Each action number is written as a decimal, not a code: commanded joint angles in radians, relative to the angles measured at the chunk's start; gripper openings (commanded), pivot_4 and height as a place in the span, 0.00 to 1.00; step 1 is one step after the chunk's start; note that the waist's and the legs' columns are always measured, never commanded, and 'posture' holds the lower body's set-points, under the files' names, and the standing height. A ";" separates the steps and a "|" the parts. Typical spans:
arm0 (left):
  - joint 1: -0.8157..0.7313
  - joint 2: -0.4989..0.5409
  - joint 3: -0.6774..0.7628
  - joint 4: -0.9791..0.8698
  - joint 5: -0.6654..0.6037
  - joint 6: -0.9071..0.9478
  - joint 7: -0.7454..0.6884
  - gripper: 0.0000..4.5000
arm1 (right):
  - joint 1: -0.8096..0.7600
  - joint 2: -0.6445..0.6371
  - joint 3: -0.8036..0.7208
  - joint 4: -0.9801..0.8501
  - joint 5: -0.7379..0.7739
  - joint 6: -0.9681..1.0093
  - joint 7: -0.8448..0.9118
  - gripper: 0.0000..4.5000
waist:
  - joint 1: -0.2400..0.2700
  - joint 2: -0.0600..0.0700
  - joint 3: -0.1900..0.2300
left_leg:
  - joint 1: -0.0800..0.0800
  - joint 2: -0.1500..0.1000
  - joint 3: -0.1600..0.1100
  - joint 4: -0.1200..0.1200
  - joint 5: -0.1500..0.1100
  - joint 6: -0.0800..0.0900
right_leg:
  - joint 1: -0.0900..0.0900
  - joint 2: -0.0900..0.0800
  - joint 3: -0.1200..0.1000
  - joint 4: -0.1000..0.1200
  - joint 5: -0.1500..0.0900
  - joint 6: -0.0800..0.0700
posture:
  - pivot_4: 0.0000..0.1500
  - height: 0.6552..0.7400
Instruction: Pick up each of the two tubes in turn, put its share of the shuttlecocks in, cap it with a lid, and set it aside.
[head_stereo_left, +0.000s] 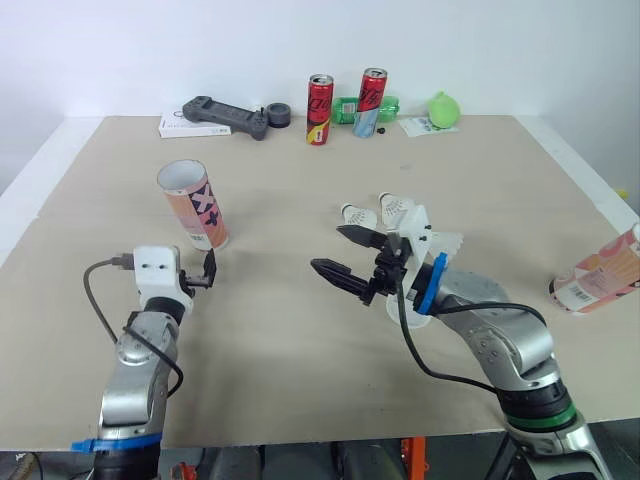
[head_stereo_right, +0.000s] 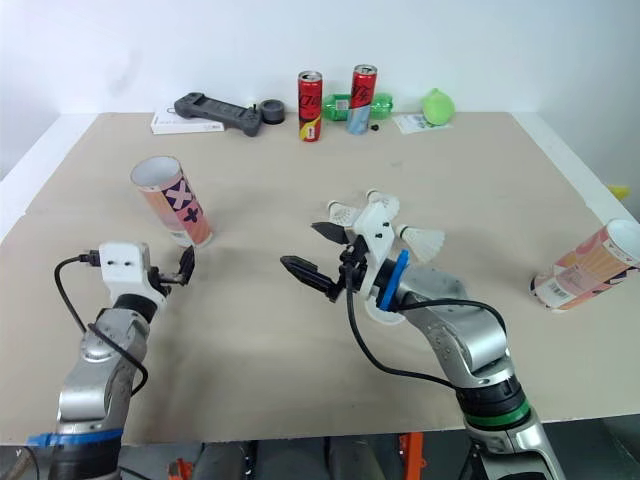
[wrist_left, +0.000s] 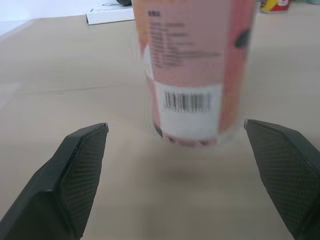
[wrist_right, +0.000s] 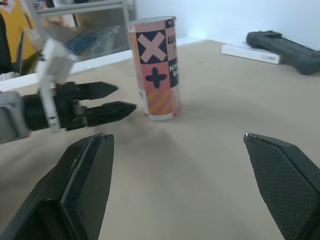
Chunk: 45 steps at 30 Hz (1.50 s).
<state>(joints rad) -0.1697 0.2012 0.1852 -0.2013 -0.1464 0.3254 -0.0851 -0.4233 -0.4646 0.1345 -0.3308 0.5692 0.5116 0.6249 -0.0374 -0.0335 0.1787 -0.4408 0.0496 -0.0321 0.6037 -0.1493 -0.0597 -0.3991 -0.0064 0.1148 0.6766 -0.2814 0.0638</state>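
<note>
Step in hand, as judged: first grasp of an upright tube. Left pincer (head_stereo_left: 210, 270): spread wide, empty, low over the desk (head_stereo_left: 300, 350). Tube (head_stereo_left: 192, 205): upright, mouth open and up, just ahead of this pincer and centred between its fingers (wrist_left: 80, 170), not touching; the gap looks wider than the tube. Handling advice: advance straight, so both fingers pass the lower wall together. If one finger lands first, the light tube will likely skid or tip. Close on the barcode band just above the base, firmly enough to lift and softly enough not to dent the thin wall. Keep the mouth upward for loading. Right pincer (head_stereo_left: 328, 248): open, empty, raised over the desk, tips towards the left pincer and well apart from it. Shuttlecocks (head_stereo_left: 360, 215): a few, lying just behind and beside the right pincer, within its likely reach. Second tube (head_stereo_left: 600, 280): upright, well out beyond the right pincer's outer side, near the desk edge; not yet needed.
</note>
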 joint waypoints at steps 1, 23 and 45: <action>-0.092 0.015 0.009 0.131 -0.002 -0.062 -0.022 1.00 | -0.032 0.021 -0.005 -0.006 -0.031 -0.038 0.013 0.98 | 0.000 0.000 0.000 | 0.000 0.000 0.000 0.000 0.000 0.000 | 0.000 0.000 0.000 0.000 0.000 0.000 | 1.00 1.00; -0.526 0.067 0.023 0.899 -0.008 -0.459 -0.122 0.89 | -0.001 0.075 -0.012 -0.060 -0.086 -0.025 -0.013 1.00 | -0.008 0.000 0.000 | 0.000 0.000 -0.002 -0.001 0.002 -0.003 | 0.000 0.001 -0.001 0.001 0.001 0.002 | 1.00 1.00; -0.244 0.420 -0.163 0.347 0.344 -0.489 -0.238 0.68 | 0.051 0.216 -0.040 0.206 -0.375 -0.159 -0.322 1.00 | -0.010 -0.001 0.000 | 0.001 0.001 -0.001 -0.003 0.008 -0.008 | -0.002 0.001 -0.001 0.002 0.005 0.001 | 1.00 1.00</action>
<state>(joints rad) -0.4166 0.6041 0.0255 0.2050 0.1660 -0.1543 -0.3178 -0.3466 -0.2568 0.1053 -0.1249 0.2039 0.3809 0.3093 -0.0474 -0.0343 0.1783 -0.4391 0.0513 -0.0321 0.6006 -0.1402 -0.0670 -0.4015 -0.0055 0.1136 0.6791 -0.2763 0.0655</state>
